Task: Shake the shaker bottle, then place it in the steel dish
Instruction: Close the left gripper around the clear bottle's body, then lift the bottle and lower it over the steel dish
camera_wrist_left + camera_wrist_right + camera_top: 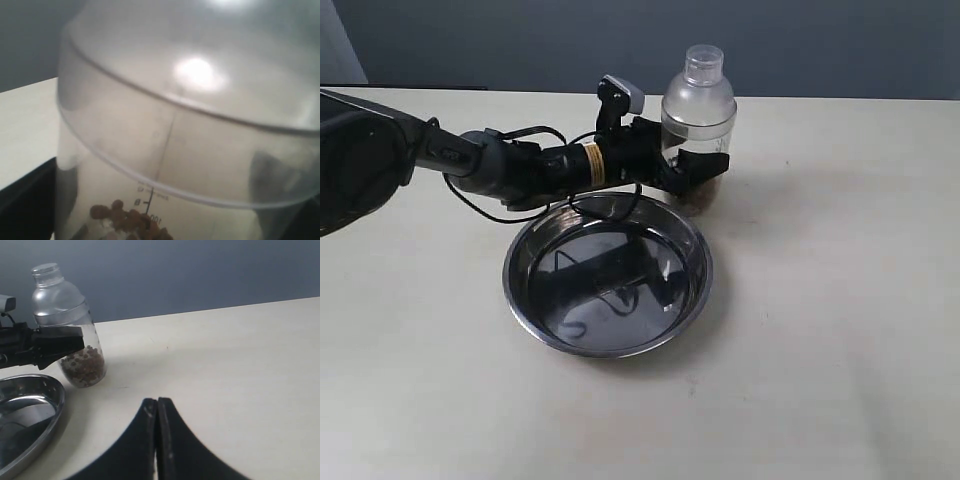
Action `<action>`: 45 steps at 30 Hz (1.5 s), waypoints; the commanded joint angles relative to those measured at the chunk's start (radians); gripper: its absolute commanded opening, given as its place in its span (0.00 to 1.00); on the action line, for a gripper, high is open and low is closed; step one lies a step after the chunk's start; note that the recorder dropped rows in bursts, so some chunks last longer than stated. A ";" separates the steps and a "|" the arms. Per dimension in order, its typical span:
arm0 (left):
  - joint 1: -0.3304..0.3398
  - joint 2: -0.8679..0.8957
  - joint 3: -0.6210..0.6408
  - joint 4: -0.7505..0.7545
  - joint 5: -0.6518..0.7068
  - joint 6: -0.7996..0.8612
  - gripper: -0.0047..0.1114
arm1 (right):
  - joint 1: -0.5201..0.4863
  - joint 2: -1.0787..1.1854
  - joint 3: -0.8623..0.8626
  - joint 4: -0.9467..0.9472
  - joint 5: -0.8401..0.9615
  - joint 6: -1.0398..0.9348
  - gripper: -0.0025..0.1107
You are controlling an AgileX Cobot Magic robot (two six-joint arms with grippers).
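The left gripper's (702, 168) jaws stand wide on either side of the lower body of the clear plastic shaker bottle (698, 125), one black finger along its near wall and the other behind it. Whether they press on the plastic or only flank it I cannot tell. The bottle stands upright on the pale surface (840, 300), just beyond the far rim of the round, shallow, shiny stainless-steel dish (510, 280), not in it. The wall is smooth and curved, so a light or off-centre squeeze could nudge the bottle over before it is lifted, or let it slip out during a hard shake. The frosted domed lid (698, 88) is another worry: how firmly it sits is not visible, and shaking could pop it off and scatter the contents. On the way to the dish, the base could clip the low sloped rim and skid the light pan. The bottle holds only a shallow heap of brown pellets (84, 367) at its bottom. The dish holds nothing but the arm's reflection. Well apart, the right gripper (156, 404) is held well above the surface, its jaws pressed together on nothing.
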 commanded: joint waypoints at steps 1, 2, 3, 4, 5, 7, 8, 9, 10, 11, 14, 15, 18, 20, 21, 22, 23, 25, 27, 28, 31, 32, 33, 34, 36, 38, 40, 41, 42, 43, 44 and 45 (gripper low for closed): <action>-0.006 0.002 -0.005 -0.017 -0.030 -0.005 0.63 | 0.002 0.004 0.001 -0.001 -0.014 -0.004 0.01; -0.006 0.002 -0.005 -0.015 -0.049 -0.005 0.54 | 0.002 0.004 0.001 -0.001 -0.014 -0.004 0.01; -0.006 0.002 -0.005 -0.015 -0.049 -0.005 0.50 | 0.002 0.004 0.001 -0.001 -0.014 -0.004 0.01; -0.006 0.002 -0.005 -0.011 -0.049 -0.005 0.44 | 0.002 0.004 0.001 -0.001 -0.014 -0.004 0.01; -0.006 0.002 -0.005 -0.011 -0.049 -0.005 0.41 | 0.002 0.004 0.001 -0.001 -0.014 -0.004 0.01; -0.006 0.002 -0.005 -0.006 -0.064 -0.005 0.27 | 0.002 0.004 0.001 -0.001 -0.012 -0.004 0.01; -0.006 0.002 -0.005 -0.006 -0.067 -0.005 0.22 | 0.002 0.004 0.001 -0.001 -0.012 -0.004 0.01; -0.006 0.002 -0.005 -0.006 -0.067 -0.005 0.17 | 0.002 0.004 0.001 -0.001 -0.012 -0.004 0.01; -0.006 0.000 -0.005 -0.006 -0.065 -0.005 0.12 | 0.002 0.004 0.001 -0.001 -0.012 -0.004 0.01; -0.006 0.000 -0.005 -0.014 -0.065 -0.005 0.07 | 0.002 0.004 0.001 -0.001 -0.012 -0.004 0.01; -0.006 -0.011 -0.005 -0.107 -0.029 -0.080 0.05 | 0.002 0.004 0.001 -0.001 -0.012 -0.004 0.01; -0.006 -0.022 -0.005 -0.111 -0.018 -0.080 0.05 | 0.002 0.004 0.001 -0.001 -0.012 -0.004 0.01; -0.004 -0.069 -0.005 -0.082 0.050 -0.080 0.05 | 0.002 0.004 0.001 -0.001 -0.012 -0.004 0.01; -0.002 -0.111 -0.005 -0.033 0.093 -0.080 0.05 | 0.002 0.004 0.001 -0.001 -0.012 -0.004 0.01; 0.002 -0.143 -0.005 -0.002 0.116 -0.080 0.05 | 0.002 0.004 0.001 -0.001 -0.012 -0.004 0.01; 0.002 -0.165 -0.005 0.029 0.122 -0.080 0.04 | 0.002 0.004 0.001 -0.001 -0.012 -0.004 0.01; 0.004 -0.186 -0.005 0.047 0.129 -0.080 0.04 | 0.002 0.004 0.001 -0.001 -0.014 -0.004 0.01; 0.012 -0.247 -0.005 0.065 0.150 -0.090 0.05 | 0.002 0.004 0.001 -0.001 -0.014 -0.004 0.01; 0.016 -0.294 -0.005 0.063 0.193 -0.102 0.05 | 0.002 0.004 0.001 -0.001 -0.014 -0.004 0.01; 0.016 -0.320 -0.005 0.067 0.226 -0.107 0.05 | 0.002 0.004 0.001 -0.001 -0.014 -0.004 0.01; 0.024 -0.397 -0.005 0.165 0.336 -0.175 0.05 | 0.002 0.004 0.001 -0.001 -0.014 -0.004 0.01; 0.025 -0.418 -0.005 0.238 0.363 -0.230 0.05 | 0.002 0.004 0.001 -0.001 -0.014 -0.004 0.01; 0.033 -0.444 -0.002 0.332 0.382 -0.307 0.05 | 0.002 0.004 0.001 -0.001 -0.014 -0.004 0.01; 0.038 -0.472 0.008 0.424 0.373 -0.385 0.05 | 0.002 0.004 0.001 -0.001 -0.014 -0.004 0.01; 0.055 -0.525 0.045 0.549 0.291 -0.471 0.05 | 0.002 0.004 0.001 -0.001 -0.014 -0.004 0.01; 0.070 -0.580 0.096 0.612 0.236 -0.508 0.04 | 0.002 0.004 0.001 -0.001 -0.014 -0.004 0.01; 0.082 -0.643 0.178 0.627 0.246 -0.523 0.04 | 0.002 0.004 0.001 -0.001 -0.014 -0.004 0.01; 0.086 -0.676 0.210 0.621 0.260 -0.523 0.04 | 0.002 0.004 0.001 -0.001 -0.012 -0.004 0.01; 0.087 -0.706 0.250 0.622 0.290 -0.532 0.04 | 0.002 0.004 0.001 -0.001 -0.012 -0.004 0.01; 0.089 -0.737 0.288 0.622 0.335 -0.576 0.04 | 0.002 0.004 0.001 -0.001 -0.012 -0.004 0.01; 0.089 -0.767 0.329 0.627 0.401 -0.698 0.04 | 0.002 0.004 0.001 -0.001 -0.012 -0.004 0.01; 0.084 -0.788 0.362 0.648 0.434 -0.826 0.04 | 0.002 0.004 0.001 -0.001 -0.012 -0.004 0.01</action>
